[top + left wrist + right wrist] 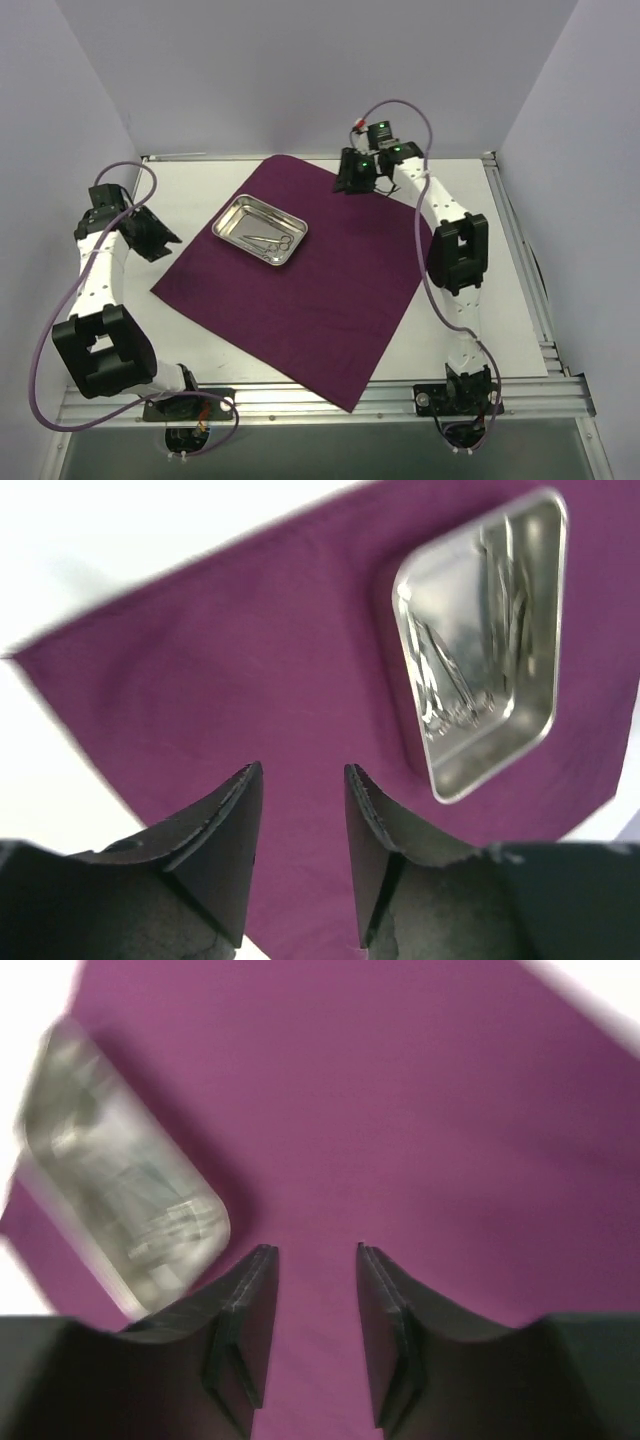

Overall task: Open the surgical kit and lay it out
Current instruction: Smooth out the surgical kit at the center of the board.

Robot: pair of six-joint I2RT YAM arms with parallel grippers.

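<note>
The dark magenta-purple cloth wrap (310,290) lies spread flat on the white table. The shiny steel tray (260,230) stands on its upper left part, with thin ring-handled instruments (268,241) inside. My left gripper (160,240) is open and empty at the cloth's left edge; in the left wrist view (302,772) it hovers over the cloth (230,670) with the tray (485,640) to the upper right. My right gripper (352,182) is open and empty over the cloth's far corner; in the right wrist view (315,1252) the blurred tray (115,1200) is at left.
The white table top (411,293) is framed by a metal rail (520,400) at the near and right edges. Pale walls close the back and sides. Purple cables loop from both arms.
</note>
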